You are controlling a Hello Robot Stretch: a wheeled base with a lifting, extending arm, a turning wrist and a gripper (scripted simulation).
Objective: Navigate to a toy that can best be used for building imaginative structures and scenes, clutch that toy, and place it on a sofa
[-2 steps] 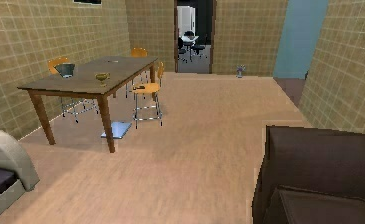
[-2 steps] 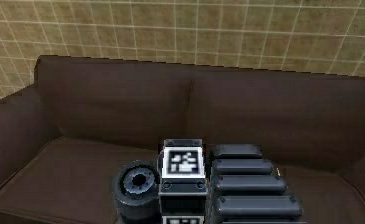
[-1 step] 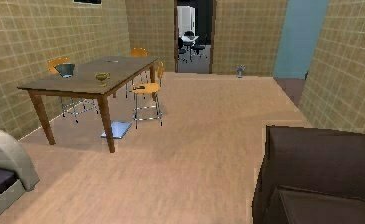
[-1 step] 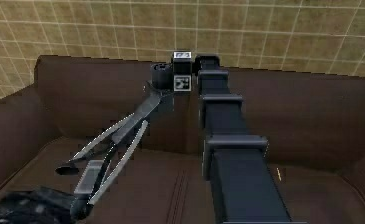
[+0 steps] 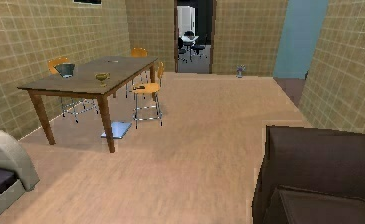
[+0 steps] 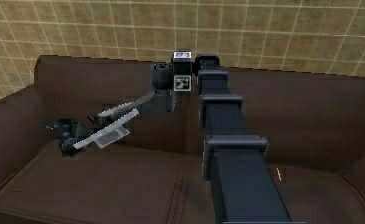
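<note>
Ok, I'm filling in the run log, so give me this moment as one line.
place: sofa | arm: extended toward it | gripper: by seat cushion | held: cannot tell

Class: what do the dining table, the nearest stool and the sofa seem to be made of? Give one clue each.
Dining table: likely wood, matt brown top and legs. Stool: thin grey legs suggest metal; orange seat unclear. Sofa: perhaps leather or vinyl, smooth dark brown.
</note>
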